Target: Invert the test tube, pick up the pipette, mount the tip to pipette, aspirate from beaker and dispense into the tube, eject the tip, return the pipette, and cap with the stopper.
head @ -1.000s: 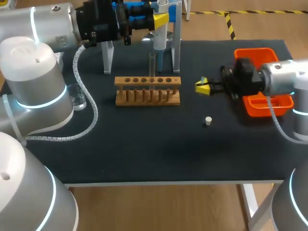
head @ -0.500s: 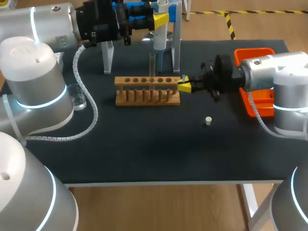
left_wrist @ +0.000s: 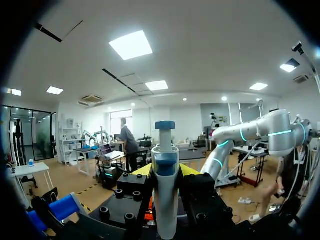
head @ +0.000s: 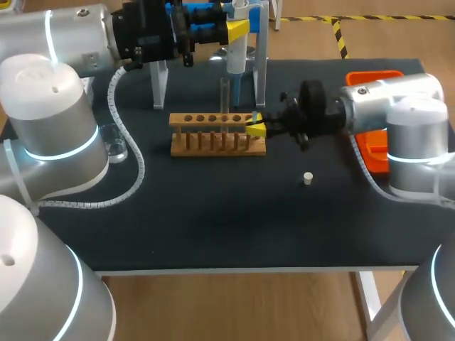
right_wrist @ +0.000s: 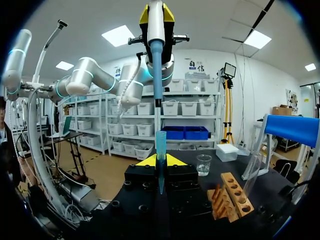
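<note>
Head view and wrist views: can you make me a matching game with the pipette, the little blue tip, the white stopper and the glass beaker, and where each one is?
Things:
1. pipette
2. tip
3. stopper
4. beaker

Places:
A. lying by itself on the table, right of its middle
B. held in the right gripper
C. standing at the table's left side
D. held in the left gripper

Pairs: 1-D, 2-B, 3-A, 4-C.

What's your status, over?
Left gripper shut on pipette, held high. Right gripper shut on tip, beside wooden rack. Nothing between tip and pipette.
</note>
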